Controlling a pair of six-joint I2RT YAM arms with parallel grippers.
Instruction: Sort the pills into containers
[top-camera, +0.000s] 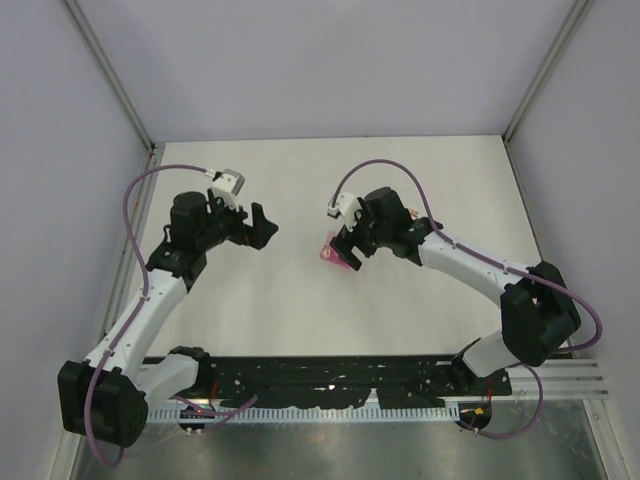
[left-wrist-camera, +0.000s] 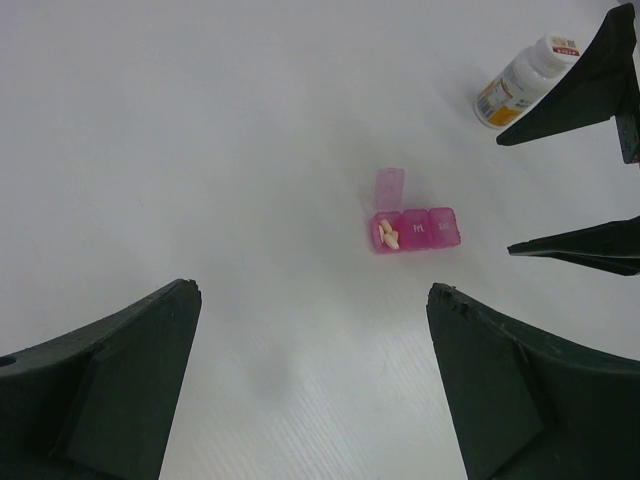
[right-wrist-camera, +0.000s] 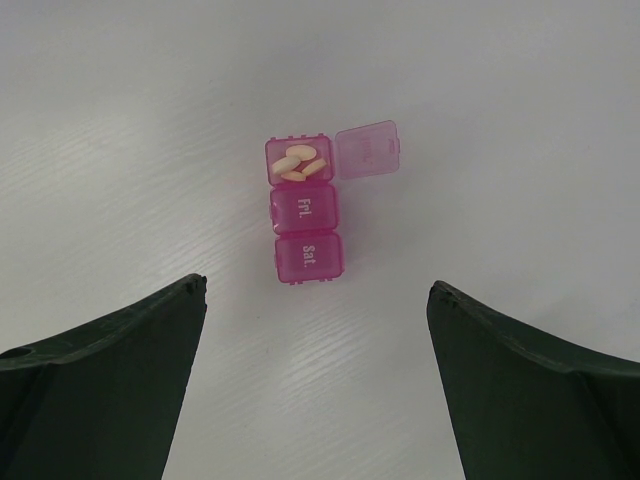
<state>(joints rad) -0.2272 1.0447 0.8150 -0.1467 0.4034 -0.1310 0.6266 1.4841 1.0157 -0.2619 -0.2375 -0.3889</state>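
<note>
- Hovering over the pill box (right-wrist-camera: 305, 210), the right end effector (top-camera: 345, 252) has its two fingers spread wide apart, and it holds nothing.
- The box shows in the gap between those fingers and touches neither of them. I think the end effector sits there to line up with the box for its next move.
- The left end effector (top-camera: 255, 225) is also spread wide with nothing in it. It hangs off to the left side of the box, well apart from it. I think it waits there so it is not in the way, and its camera can see the box from there.
- The pink box lies flat near the middle of the tabletop (top-camera: 400, 180), far from every edge.
- It is a short row of three square cups joined together.
- In the right wrist view its long side runs straight away from the camera, along the gap between the fingers.
- So the fingers stand on either side of its narrow width.
- The cup at the far end is open, with its lid (right-wrist-camera: 367, 150) flipped out flat to one side. I think it is open so pills can drop in.
- A few pale pills (right-wrist-camera: 298, 163) already lie in that cup.
- The other two cups, marked "Fri." and "Sat.", have their lids down.
- From above the box is mostly hidden, so I cannot tell which edge of the tabletop it points at.
- A white bottle (left-wrist-camera: 522, 80) with an orange label is on the tabletop beyond the box.
</note>
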